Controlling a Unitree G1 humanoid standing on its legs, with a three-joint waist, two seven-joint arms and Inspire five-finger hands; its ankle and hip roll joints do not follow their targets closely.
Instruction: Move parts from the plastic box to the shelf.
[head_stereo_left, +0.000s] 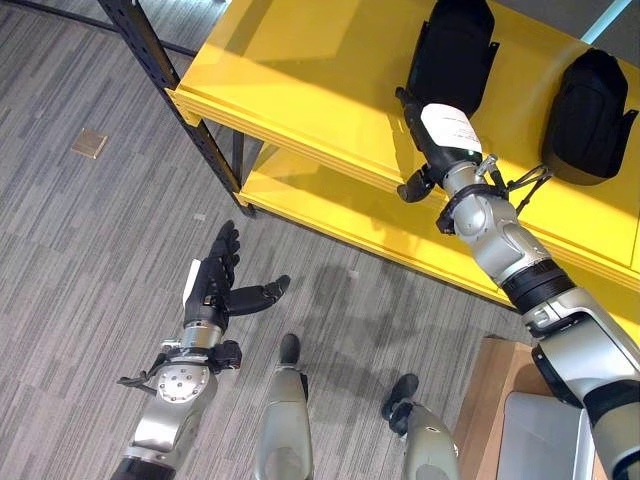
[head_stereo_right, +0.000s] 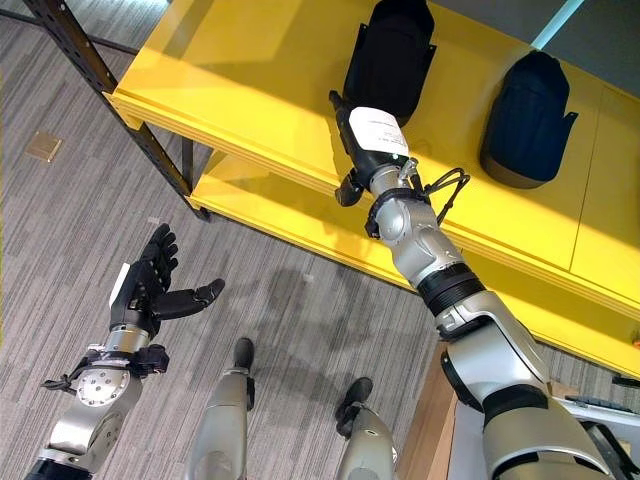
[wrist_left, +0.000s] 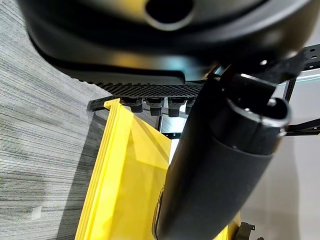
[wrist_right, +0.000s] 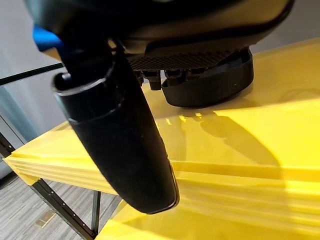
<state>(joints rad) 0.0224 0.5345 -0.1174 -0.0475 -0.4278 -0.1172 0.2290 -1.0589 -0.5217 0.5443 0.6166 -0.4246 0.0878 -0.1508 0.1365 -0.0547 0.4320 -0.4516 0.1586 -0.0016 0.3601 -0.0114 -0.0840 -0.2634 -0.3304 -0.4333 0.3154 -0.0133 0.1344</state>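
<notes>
Two black parts rest on the top board of the yellow shelf (head_stereo_left: 300, 90) as we look down from the head camera. The nearer part (head_stereo_left: 452, 55) lies at about one o'clock, and the second part (head_stereo_left: 590, 115) sits well apart from it toward two o'clock. Our right hand (head_stereo_left: 440, 135) reaches over the shelf's front edge, its white-labelled back turned up and its fingertips just at the near end of the first part. In the right wrist view that part (wrist_right: 210, 82) stands on the yellow board just past the fingers (wrist_right: 170, 77), which look straight rather than curled round it, while the thumb (wrist_right: 120, 140) hangs free below the board's edge; we cannot tell whether the fingertips touch the part. Our left hand (head_stereo_left: 215, 285) hangs over the grey carpet (head_stereo_left: 80, 250) at about eight o'clock, fingers spread and straight, thumb stuck out to the side, holding nothing. A lower yellow board (head_stereo_left: 330, 205) shows beneath the top one, carried on a black perforated upright (head_stereo_left: 170, 80).
</notes>
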